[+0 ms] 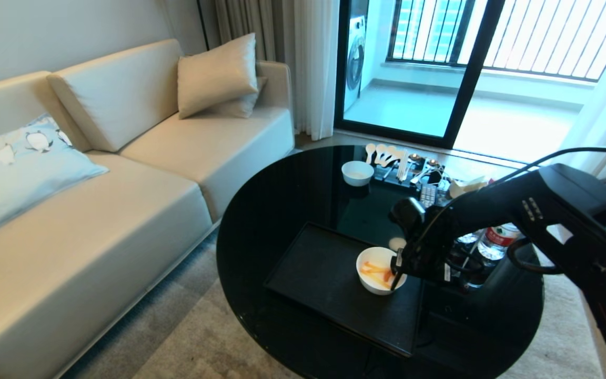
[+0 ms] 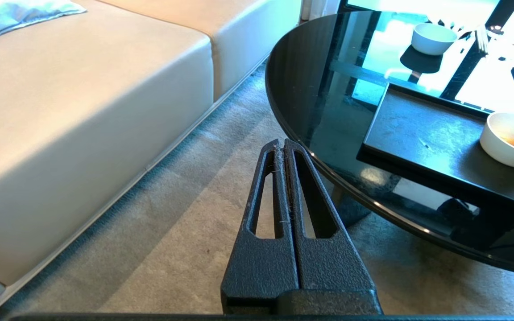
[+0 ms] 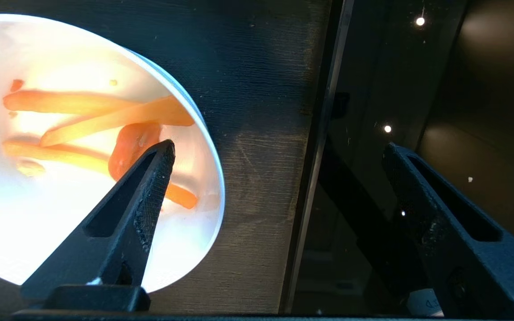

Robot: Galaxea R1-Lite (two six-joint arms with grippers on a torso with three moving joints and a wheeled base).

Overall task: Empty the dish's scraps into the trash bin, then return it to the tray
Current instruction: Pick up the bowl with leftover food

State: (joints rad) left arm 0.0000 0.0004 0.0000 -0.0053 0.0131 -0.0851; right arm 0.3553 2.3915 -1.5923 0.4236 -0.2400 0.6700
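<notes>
Right gripper (image 3: 279,149), jaws wide, straddling the wall of the dish (image 3: 210,178): glossy, probably slippery, rigid, light; pinch rim beside scraps (image 3: 105,116), over tray (image 3: 257,111)

Two white bowls (image 1: 380,270) (image 1: 357,173), one tray (image 1: 319,273), three pillows (image 1: 218,75) (image 1: 13,163)

i can read no text anywhere from here. the water bottle (image 1: 496,239) by my right arm has a red and white label, but its print is too small for me to make out. the keypad of the remote control (image 1: 427,195) is just as unreadable.
</notes>
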